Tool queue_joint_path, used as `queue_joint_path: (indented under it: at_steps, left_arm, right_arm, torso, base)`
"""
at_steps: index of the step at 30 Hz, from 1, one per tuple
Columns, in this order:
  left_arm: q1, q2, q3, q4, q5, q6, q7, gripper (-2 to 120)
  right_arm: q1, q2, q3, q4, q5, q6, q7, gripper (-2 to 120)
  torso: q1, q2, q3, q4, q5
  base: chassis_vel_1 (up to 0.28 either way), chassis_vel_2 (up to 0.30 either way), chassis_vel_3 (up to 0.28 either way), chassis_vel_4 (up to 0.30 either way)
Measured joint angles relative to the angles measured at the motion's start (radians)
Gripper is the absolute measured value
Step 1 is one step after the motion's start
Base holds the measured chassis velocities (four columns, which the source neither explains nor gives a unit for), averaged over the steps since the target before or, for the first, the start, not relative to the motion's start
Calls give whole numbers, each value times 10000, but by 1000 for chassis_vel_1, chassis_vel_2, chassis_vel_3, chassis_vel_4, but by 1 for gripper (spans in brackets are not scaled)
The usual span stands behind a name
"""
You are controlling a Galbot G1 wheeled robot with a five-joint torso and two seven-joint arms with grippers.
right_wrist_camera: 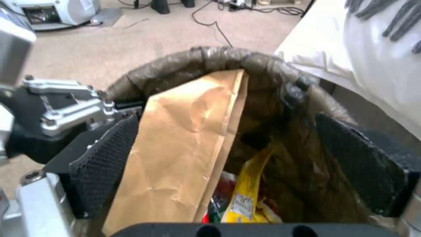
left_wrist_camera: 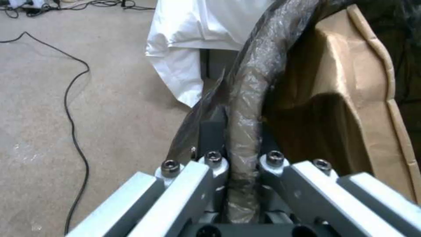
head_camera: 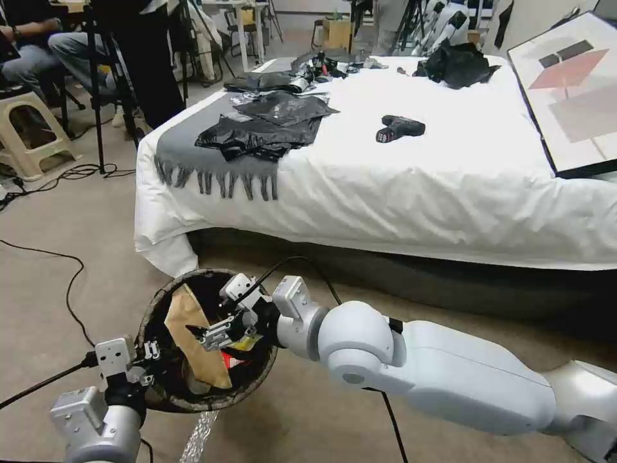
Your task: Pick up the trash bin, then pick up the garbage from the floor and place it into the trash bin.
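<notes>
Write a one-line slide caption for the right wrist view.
Right tool open above the trash bin, where a brown paper bag and yellow wrapper lie; left tool grips the rim.

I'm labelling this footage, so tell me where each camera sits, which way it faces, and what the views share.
Head view: on the robot's head, facing forward and down at the trash bin beside the bed; both arms show.
Left wrist view: on the left arm, looking along the left gripper, jaws clamped on the bin's rim.
Right wrist view: on the right arm, looking down into the bin past the right gripper, jaws open.
Shared: all show the brown paper bag.
</notes>
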Motion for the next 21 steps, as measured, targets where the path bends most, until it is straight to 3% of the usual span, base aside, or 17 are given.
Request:
queue_joint_path:
  at_steps: [13,16,21]
  left_arm:
    - [15,-27,-10,-1,-31,-26,5,3]
    - [10,-48,-11,0,-42,-30,2,3]
    - [6,-63,-14,0,-43,-32,1,3]
  right_arm:
    - [-25,-631,987,1151,589,243,-77,100]
    - [-619,-1368,1669,1517,-31,1235,-835,100]
    - [-1578,-1917,2200,1589,-1246,2002,-848,100]
  torso:
    - [0,0,0,1,0]
    - [0,1,0,-1,0]
    - [0,0,0,-1,2]
  base:
    - [0,0,0,0]
    - [0,0,0,0]
    - [0,0,0,0]
